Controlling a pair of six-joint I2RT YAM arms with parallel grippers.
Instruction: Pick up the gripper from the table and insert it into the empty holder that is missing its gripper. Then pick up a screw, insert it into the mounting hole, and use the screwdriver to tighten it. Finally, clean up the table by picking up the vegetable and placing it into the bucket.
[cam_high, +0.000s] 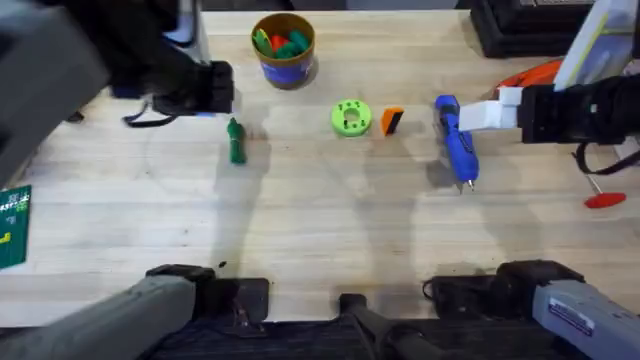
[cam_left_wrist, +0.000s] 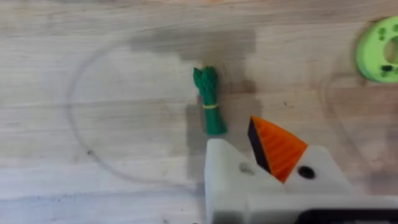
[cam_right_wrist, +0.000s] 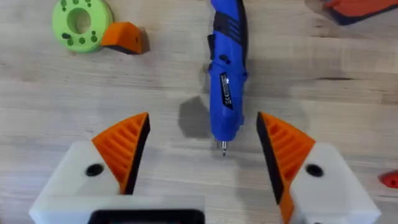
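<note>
Two grippers, five task items, step one of three open.

- Orange gripper tip (cam_high: 392, 121): loose on the worktop (cam_high: 320, 230), just beside the green disc (cam_high: 350, 117); not yet fitted.
- Holder (cam_left_wrist: 224, 180): bare white mount on the left gripper (cam_left_wrist: 239, 140), next to its tipped twin. Open or closed: cannot tell.
- Right gripper (cam_right_wrist: 202, 124): jaws spread wide, gripping nothing, poised over the screwdriver (cam_right_wrist: 225, 74), whose bit lies between the two pads.
- Vegetable (cam_high: 236, 142): flat on the worktop below the left gripper, well apart from the bucket (cam_high: 285, 70), which holds other toys.
- Red-handled tool (cam_high: 605, 200): near the right edge.

Judgement: picking up the tip comes first. The right gripper likely has to shift from the screwdriver toward the disc and close on the tip's free sides.

Room: the disc crowds one flank of the tip and the screwdriver lies near the other. The worktop's middle and near side are bare, with ample space for approach.
</note>
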